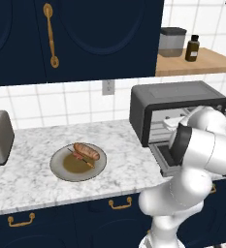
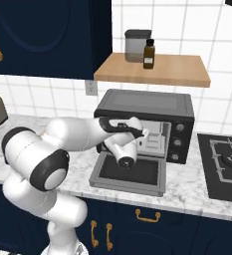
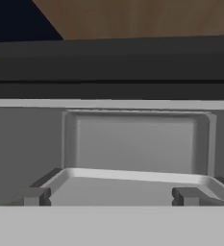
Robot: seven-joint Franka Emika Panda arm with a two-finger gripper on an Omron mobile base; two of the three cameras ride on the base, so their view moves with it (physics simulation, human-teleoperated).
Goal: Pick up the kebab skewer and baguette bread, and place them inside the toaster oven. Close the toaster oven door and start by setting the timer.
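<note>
A white-and-grey marble tabletop [image 1: 32, 179] runs along a wall of white square tiles [image 1: 71, 104] with an outlet [image 1: 108, 87], above navy base cabinets with brass handles [image 1: 120, 205]. Navy upper cabinets [image 1: 95, 34] hang over it, beside a wooden shelf [image 2: 157, 69] carrying a grey canister [image 2: 135, 46] and a brown bottle [image 2: 149, 54]. A black cooktop [image 2: 222, 164] sits at the far right.

skewer [image 1: 80, 158], baguette [image 1: 87, 151] on plate [image 1: 61, 169] | toaster oven [image 1: 177, 104] right

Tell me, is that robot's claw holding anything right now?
Nothing. The gripper is open and empty, facing into the toaster oven; the kebab skewer and baguette bread lie on the plate.
</note>
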